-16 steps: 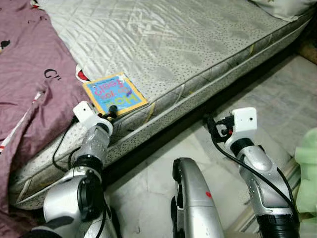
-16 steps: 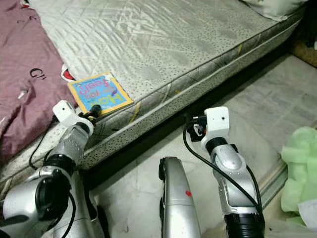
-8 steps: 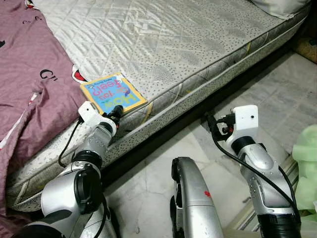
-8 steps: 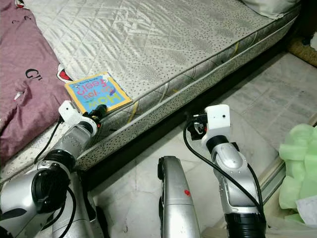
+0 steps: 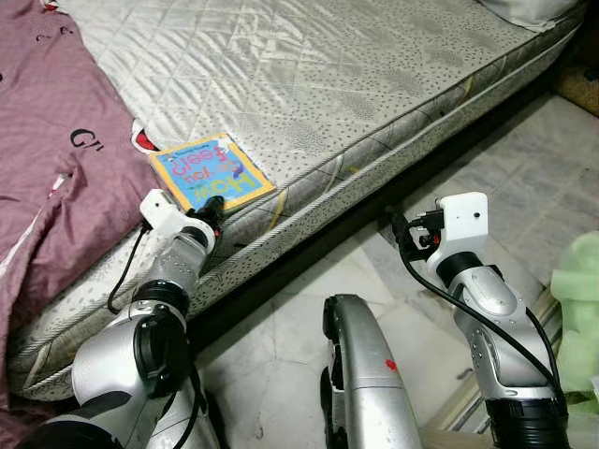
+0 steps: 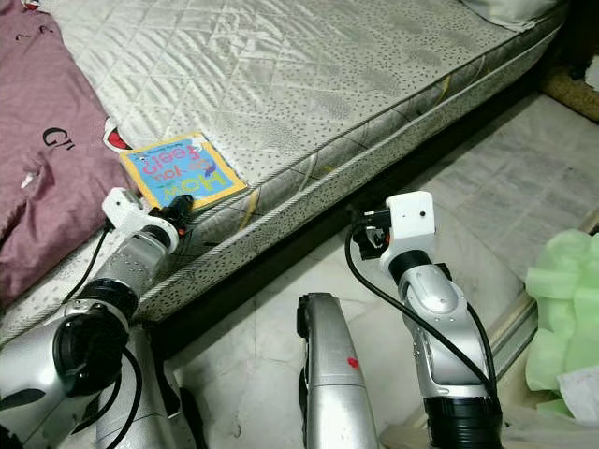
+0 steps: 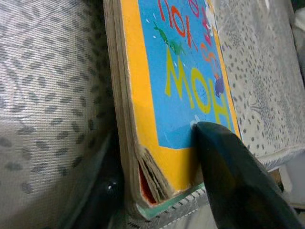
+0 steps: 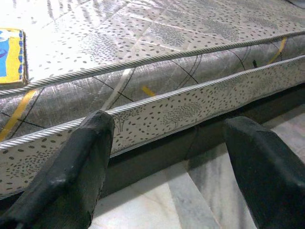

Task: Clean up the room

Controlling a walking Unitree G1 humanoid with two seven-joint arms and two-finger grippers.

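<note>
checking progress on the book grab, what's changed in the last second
The left gripper has closed in on the book: its fingers now straddle the near corner, one finger lying on the cover. The book has not visibly moved on the mattress. The right gripper stays open, hovering by the mattress edge.

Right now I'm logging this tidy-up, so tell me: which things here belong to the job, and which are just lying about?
In the job:
- picture book, flat near the mattress edge
- left gripper, at the book's near corner, one finger on the cover and one beside the page edges
- right gripper, open, held over the floor by the bed

Lying about:
- mattress
- maroon blanket
- green bag
- pillow
</note>
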